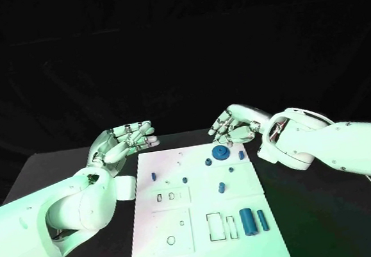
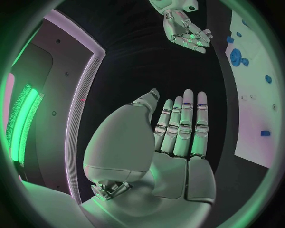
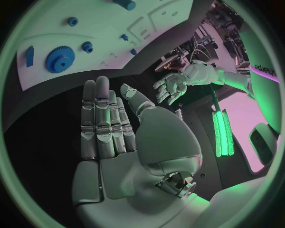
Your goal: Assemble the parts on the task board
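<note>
I see the white task board (image 1: 209,228) mid-table, blue parts (image 1: 248,221) scattered on it, a gear (image 1: 218,152) toward 12 o'clock. My left hand (image 1: 124,142) and right hand (image 1: 233,125) hover empty, fingers apart.

Two smooth white arms with rounded, bulbous wrist housings; thin pale cables trail under each forearm. The left hand (image 1: 124,141) and right hand (image 1: 233,125) are silver, segmented metal (dark gaps between finger sections).

The task board (image 1: 213,254) is ending just inside the near picture edge; its small outlined recesses (image 1: 171,240) are showing too tiny to identify.
</note>
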